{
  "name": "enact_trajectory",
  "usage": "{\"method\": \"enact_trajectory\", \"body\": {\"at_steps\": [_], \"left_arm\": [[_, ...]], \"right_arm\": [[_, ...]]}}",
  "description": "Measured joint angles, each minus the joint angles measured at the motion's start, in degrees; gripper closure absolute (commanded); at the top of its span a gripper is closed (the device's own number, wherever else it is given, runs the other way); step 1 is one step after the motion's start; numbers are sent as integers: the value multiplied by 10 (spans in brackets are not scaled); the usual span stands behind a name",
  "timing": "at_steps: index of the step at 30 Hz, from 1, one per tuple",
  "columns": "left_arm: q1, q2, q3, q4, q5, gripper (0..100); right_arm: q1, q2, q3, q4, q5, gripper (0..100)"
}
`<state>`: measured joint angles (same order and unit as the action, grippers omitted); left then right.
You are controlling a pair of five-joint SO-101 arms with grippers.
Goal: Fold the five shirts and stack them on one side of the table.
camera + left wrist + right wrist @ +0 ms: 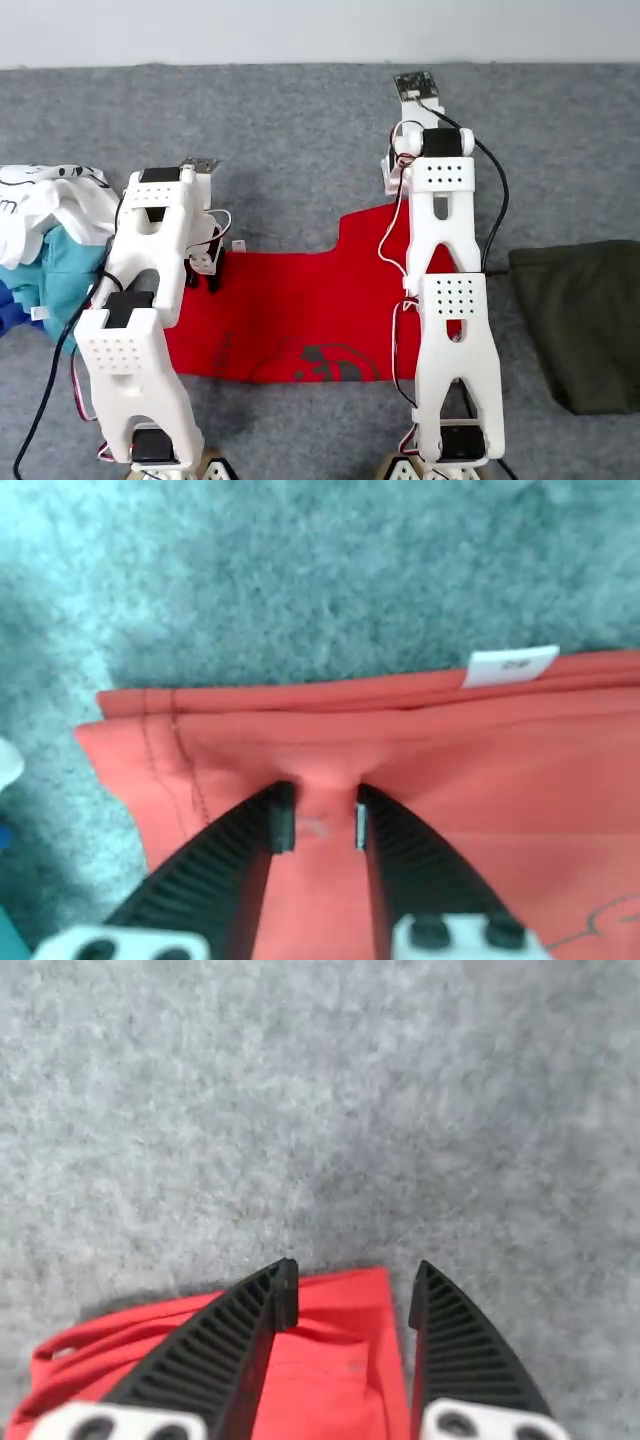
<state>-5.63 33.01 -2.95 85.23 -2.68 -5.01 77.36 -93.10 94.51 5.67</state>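
Observation:
The red shirt (pixel 300 310) lies spread across the middle of the grey table, print side up, with one part sticking out toward the back. My left gripper (pixel 205 270) sits at its left back corner. In the left wrist view the left gripper (pixel 322 820) is part open on a puckered fold of the red shirt (pixel 480 760), near a white tag (pixel 512 665). My right gripper (pixel 395 185) hovers at the back of the raised part. In the right wrist view the right gripper (pixel 350 1295) is open, its fingers straddling the corner of the red shirt (pixel 330 1360).
A folded dark green shirt (pixel 585 320) lies at the right edge. A loose pile at the left edge holds a white shirt (pixel 45 200), a teal shirt (pixel 60 270) and a blue one (pixel 8 310). Bare grey surface (pixel 280 130) stretches along the back.

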Motion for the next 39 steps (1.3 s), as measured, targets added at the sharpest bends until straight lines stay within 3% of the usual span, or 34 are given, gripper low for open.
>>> {"method": "enact_trajectory", "body": {"at_steps": [7,13,39], "left_arm": [[0,0,0,0,0,888],[0,8,-4,0,0,888],[1,11,-6,0,0,888]], "right_arm": [[-19,39,1,-1,0,814],[-18,39,0,-3,0,995],[-20,-6,-16,60,47,988]]}}
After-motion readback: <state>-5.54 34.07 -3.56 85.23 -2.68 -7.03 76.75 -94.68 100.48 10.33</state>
